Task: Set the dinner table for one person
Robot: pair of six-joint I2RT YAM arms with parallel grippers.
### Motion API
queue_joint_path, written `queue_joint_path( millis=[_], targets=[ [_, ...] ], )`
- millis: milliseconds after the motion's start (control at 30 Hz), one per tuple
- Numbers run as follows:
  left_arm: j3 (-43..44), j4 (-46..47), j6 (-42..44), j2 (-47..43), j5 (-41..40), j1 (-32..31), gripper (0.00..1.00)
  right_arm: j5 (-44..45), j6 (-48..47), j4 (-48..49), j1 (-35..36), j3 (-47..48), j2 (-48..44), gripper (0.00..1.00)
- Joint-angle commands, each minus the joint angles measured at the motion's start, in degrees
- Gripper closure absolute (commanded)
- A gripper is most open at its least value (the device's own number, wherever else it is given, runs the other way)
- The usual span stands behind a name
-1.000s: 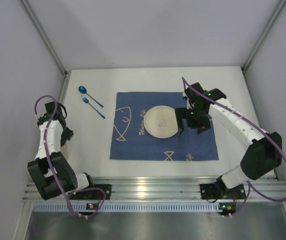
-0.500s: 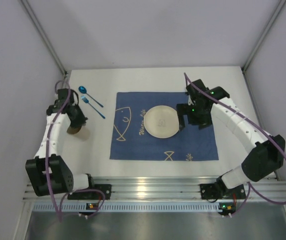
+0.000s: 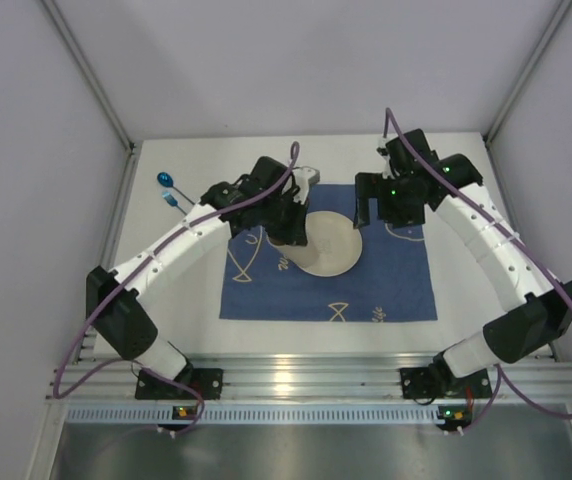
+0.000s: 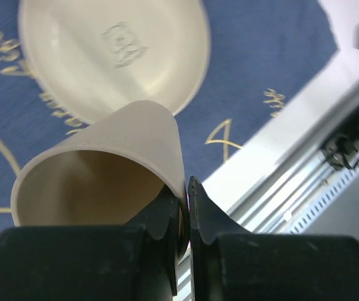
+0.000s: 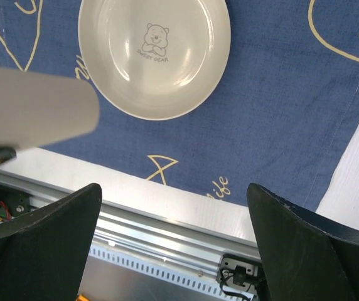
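My left gripper [image 3: 284, 222] is shut on the wall of a beige cup [image 3: 290, 238], which it holds tilted above the left rim of the cream plate [image 3: 331, 250]. In the left wrist view the jaws [image 4: 187, 188] pinch the cup [image 4: 104, 169] at its rim, one finger inside and one outside, with the plate [image 4: 113, 56] beneath. The plate lies on a dark blue fish-print mat [image 3: 386, 280] on the white dinner table [image 3: 266, 155]. My right gripper [image 3: 381, 205] hangs open and empty over the mat, right of the plate. The right wrist view shows plate [image 5: 154, 56] and cup [image 5: 35, 110].
A blue spoon [image 3: 164, 179] and a blue fork [image 3: 171, 199] lie on the table at the far left, the fork partly hidden by my left arm. An aluminium rail [image 3: 296, 375] runs along the near table edge. Grey walls enclose the left, back and right sides.
My left gripper shut on the cup at the table's left side and swung right with it to over the plate. The right gripper drew back away from the plate, still open.
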Motion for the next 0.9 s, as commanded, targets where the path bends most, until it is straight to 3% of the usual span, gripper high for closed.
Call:
queue_joint_path(
  millis=[0,300,500,867],
  targets=[
    [5.64,-1.09,2.82,0.02,6.30,-4.10,1.00,-1.80,0.69,-0.15,-2.13,2.26,-0.99,0.00],
    [4.42,5.41,0.63,-5.95,15.79,-10.89,1.00,-15.84,6.83,5.99,-5.65,-2.30,-0.82,0.00],
    [3.72,5.59,-0.96,-7.62,16.41,-13.79,1.00,-25.87,11.41,9.08,-5.74,-1.96,2.26,0.00],
    [-2.00,6.03,-0.17,-5.78,15.36,-18.27,1.00,-32.12,10.36,5.30,-5.30,0.07,1.56,0.00]
  ],
)
